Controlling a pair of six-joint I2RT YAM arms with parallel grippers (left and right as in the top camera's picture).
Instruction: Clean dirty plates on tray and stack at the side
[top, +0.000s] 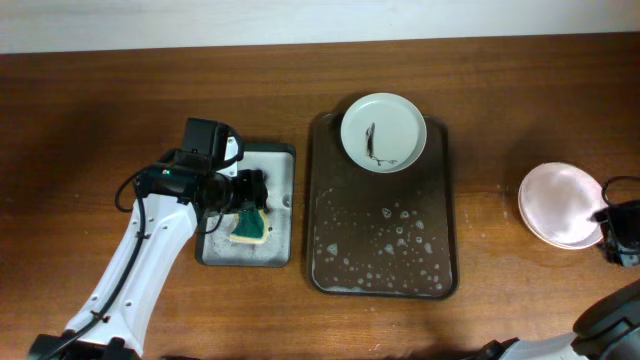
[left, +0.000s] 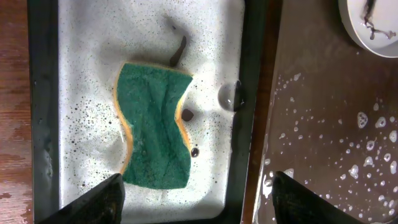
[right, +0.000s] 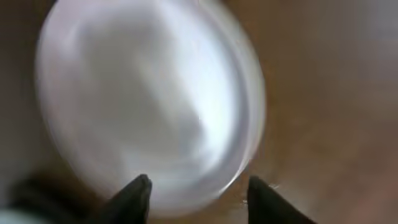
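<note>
1. Overhead, the tray (top: 380, 250) lies in the middle of the table (top: 100, 100), its floor wet with suds. One plate (top: 395, 115), streaked with a dark smear, sits at its far end.
2. The other plates (top: 560, 205) are stacked on the table to the tray's right, well apart from it, with a pinkish one on top.
3. The left gripper (left: 197, 182) hangs with its fingers spread wide, holding nothing. It is above the green sponge (left: 152, 124), which lies in the soapy grey basin (left: 43, 112) just left of the tray.
4. The right gripper (right: 199, 186) hovers at the stack, fingers parted and empty. Its view is blurred.
</note>
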